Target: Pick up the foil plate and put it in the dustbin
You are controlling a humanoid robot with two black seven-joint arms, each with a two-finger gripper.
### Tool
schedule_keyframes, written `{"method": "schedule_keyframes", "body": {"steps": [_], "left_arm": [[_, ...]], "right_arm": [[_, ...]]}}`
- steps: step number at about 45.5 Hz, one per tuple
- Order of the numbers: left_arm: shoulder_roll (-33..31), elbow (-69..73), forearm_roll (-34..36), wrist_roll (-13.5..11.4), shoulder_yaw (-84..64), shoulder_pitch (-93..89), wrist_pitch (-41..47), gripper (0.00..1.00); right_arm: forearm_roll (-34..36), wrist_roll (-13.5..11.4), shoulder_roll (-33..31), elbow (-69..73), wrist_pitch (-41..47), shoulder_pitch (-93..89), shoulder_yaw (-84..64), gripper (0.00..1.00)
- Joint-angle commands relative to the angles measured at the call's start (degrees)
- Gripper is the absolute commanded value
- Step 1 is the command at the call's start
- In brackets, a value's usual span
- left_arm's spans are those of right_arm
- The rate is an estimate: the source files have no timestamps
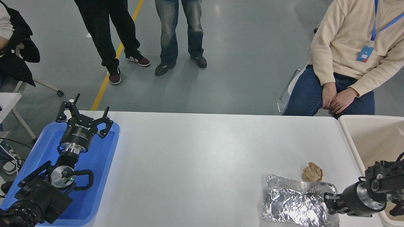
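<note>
Where counted on the white bench [202, 151]: one foil plate [293, 205], near right corner, right edge against right tool [329, 205], grip state indiscernible; one brown paper ball [312, 172] just beyond; one dustbin [350, 138] at right; one blue tray [94, 176] under left tool [84, 117], spread wide.

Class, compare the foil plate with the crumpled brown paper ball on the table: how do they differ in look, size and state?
The foil plate is shiny silver; the paper ball is dull brown. The plate is much larger and spreads out shallow, while the ball is a small compact lump. The right gripper is at the plate's right edge; the ball sits untouched, just beyond the plate. Both are crinkled and lie near the dustbin.
</note>
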Motion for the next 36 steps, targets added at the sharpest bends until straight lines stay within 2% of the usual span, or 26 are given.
{"method": "schedule_keyframes", "body": {"steps": [1, 29, 36], "left_arm": [[0.00, -0.06, 0.00, 0.00, 0.00, -0.01, 0.00, 1.00], [0.00, 0.03, 0.00, 0.00, 0.00, -0.01, 0.00, 1.00], [0.00, 0.03, 0.00, 0.00, 0.00, -0.01, 0.00, 1.00]], "right_arm": [[-1.68, 0.01, -2.82, 9.06, 3.36, 13.35, -6.02, 0.00], [-1.59, 0.01, -2.30, 11.35, 34.82, 48.60, -13.06, 0.00], [-1.59, 0.01, -1.77, 11.35, 35.62, 55.37, -13.06, 0.00]]}}
